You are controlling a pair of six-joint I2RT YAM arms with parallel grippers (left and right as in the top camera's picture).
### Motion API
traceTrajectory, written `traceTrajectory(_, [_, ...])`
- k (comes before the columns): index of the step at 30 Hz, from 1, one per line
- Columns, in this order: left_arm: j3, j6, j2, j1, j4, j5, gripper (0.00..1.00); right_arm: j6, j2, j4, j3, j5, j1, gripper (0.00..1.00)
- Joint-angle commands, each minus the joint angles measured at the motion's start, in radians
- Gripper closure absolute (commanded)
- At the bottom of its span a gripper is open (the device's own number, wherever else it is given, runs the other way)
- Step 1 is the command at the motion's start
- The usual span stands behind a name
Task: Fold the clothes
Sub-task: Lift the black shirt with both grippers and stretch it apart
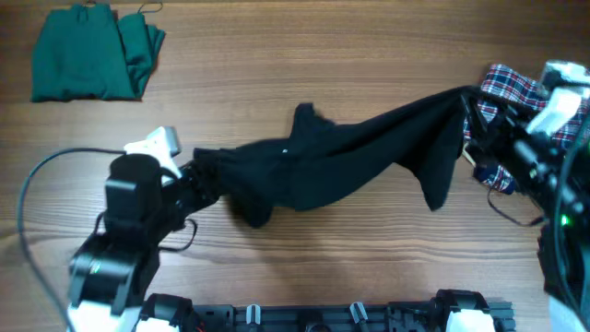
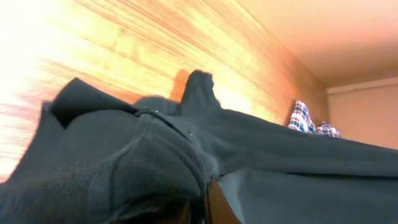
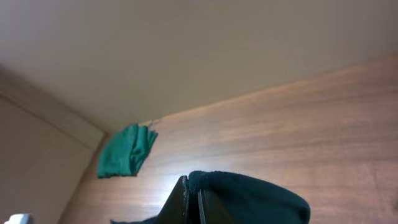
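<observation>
The black shirt (image 1: 332,161) hangs stretched in a rumpled band above the table's middle. At the shirt's left end, my left gripper (image 1: 203,178) is shut on bunched fabric; in the left wrist view dark cloth (image 2: 124,155) spills over the closed fingers (image 2: 214,205). My right gripper (image 1: 472,118) is shut on the shirt's right end, lifted high off the wood; in the right wrist view a fold of black cloth (image 3: 255,199) is pinched between the fingers (image 3: 180,200). The green garment (image 1: 92,55) lies folded at the far left corner. The plaid shirt (image 1: 512,90) lies crumpled at the right edge, partly under my right arm.
Bare wooden table (image 1: 304,55) stretches behind the shirt and in front of it (image 1: 350,258). A cable (image 1: 37,175) loops off the left arm near the table's left edge. A black rail (image 1: 323,314) runs along the front edge.
</observation>
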Motion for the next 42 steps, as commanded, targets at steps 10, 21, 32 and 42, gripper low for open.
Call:
traceTrajectory(10, [0.236, 0.019, -0.070, -0.004, -0.219, -0.197, 0.96, 0.127, -0.085, -0.025, 0.019, 0.121, 0.003, 0.96])
traceTrajectory(21, [0.236, 0.134, 0.450, -0.004, 0.135, -0.359, 0.96, 0.213, 0.342, 0.117, 0.019, 0.259, 0.003, 0.96])
traceTrajectory(32, [0.236, 0.312, 0.808, -0.004, 0.547, -0.359, 0.00, 0.105, 0.724, 0.412, 0.019, 0.271, 0.003, 0.07])
traceTrajectory(42, [0.236, 0.144, 0.768, -0.004, 0.094, -0.354, 0.00, 0.015, 0.723, 0.227, 0.019, 0.276, 0.003, 0.00])
